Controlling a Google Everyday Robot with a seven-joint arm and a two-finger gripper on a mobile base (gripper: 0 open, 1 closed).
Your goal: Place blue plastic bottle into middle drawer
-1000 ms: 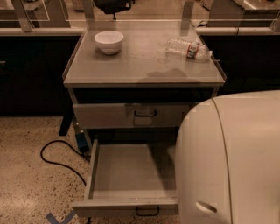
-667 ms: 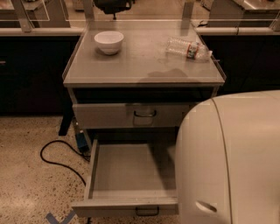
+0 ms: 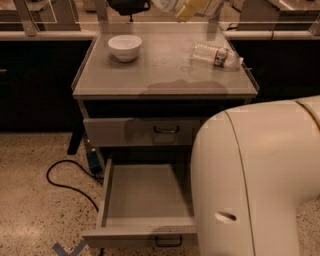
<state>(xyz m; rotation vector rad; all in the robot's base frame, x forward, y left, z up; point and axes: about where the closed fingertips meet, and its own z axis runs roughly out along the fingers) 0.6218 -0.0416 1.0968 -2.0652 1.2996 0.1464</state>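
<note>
A large rounded cream robot arm housing (image 3: 255,180) was recorded in front of the grey metal cabinet (image 3: 165,75), covering that cabinet's lower right front. The middle drawer (image 3: 145,192), a wide shallow grey metal tray with a low front panel and a small dark wire handle, was found pulled out from the cabinet's lower part, with its right end hidden behind the housing. The grey drawer with the taller front face (image 3: 135,131) was noted closed in the cabinet, above the open one. A black cable (image 3: 65,175) was seen looped on the speckled floor to the cabinet's left. A slim clear bottle with a red label (image 3: 216,54) was found lying on its side at the rear right of the cabinet's top. A round white bowl (image 3: 125,46) was seen upright at the rear left of that top. The gripper (image 3: 192,9) was made out only as a pale yellowish form cropped above the cabinet's rear edge, and its state could not be told. The blue plastic bottle could not be placed with certainty; only a whitish rounded shape (image 3: 164,5) was seen just beside the gripper.
</note>
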